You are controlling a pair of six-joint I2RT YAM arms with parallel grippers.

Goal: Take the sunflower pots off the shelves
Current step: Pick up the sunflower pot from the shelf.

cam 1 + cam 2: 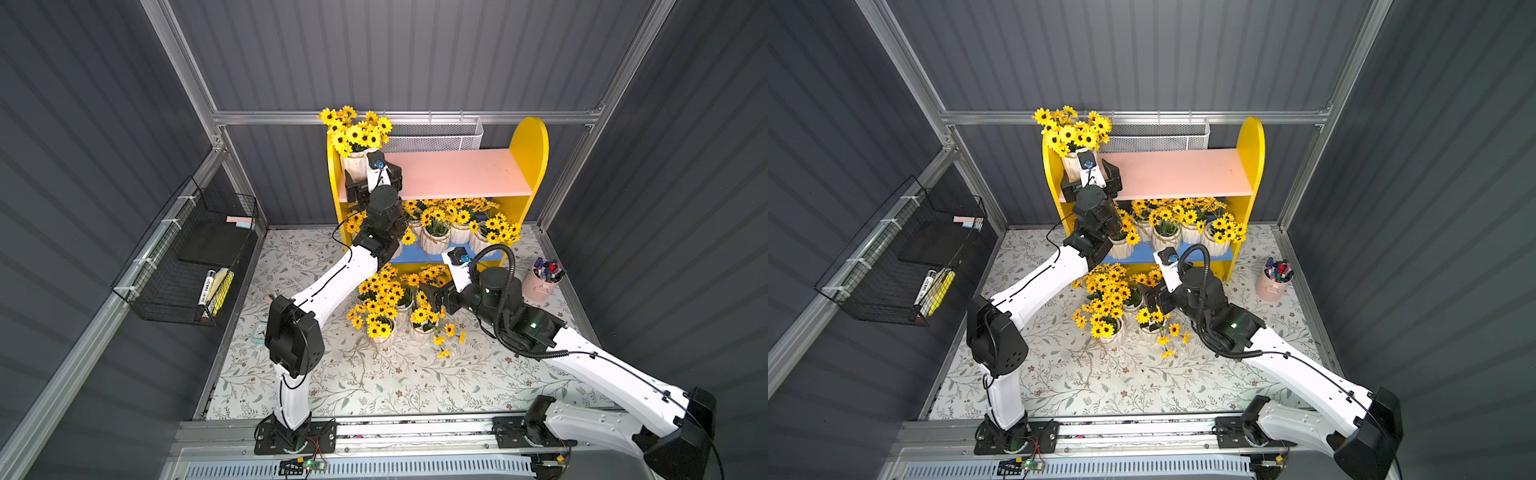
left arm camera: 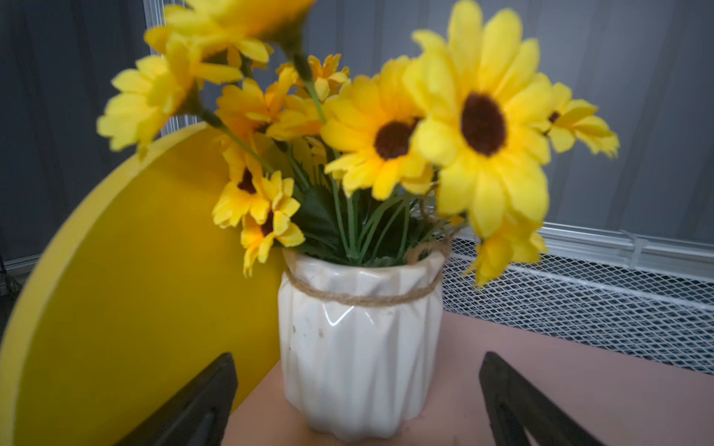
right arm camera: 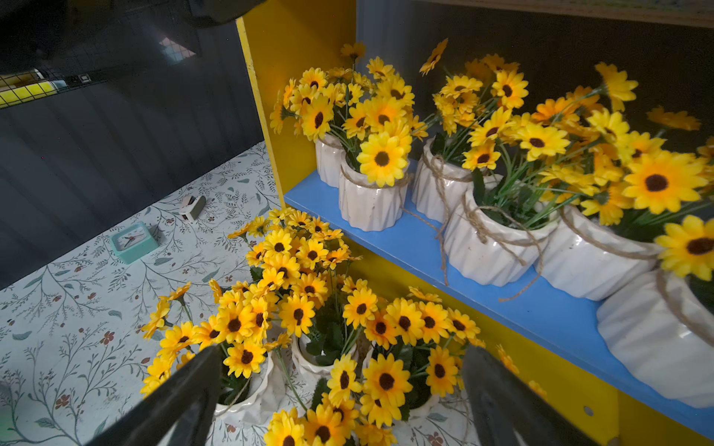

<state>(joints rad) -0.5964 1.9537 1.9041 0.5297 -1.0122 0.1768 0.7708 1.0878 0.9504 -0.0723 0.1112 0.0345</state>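
Care suits the only pot (image 2: 359,347) on the pink top shelf (image 2: 560,386), beside the yellow side (image 2: 116,251): left fingers (image 2: 201,405), wide open and empty, should reach around its body below the twine (image 2: 359,299) before closing; right fingers (image 3: 181,401) hang open, empty.

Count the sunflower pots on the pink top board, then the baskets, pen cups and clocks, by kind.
Sunflower pots on the pink board: 1
Baskets: 2, a black wire basket and a white mesh basket
Pen cups: 1, the pink cup
Clocks: 1, the teal clock
Total: 5
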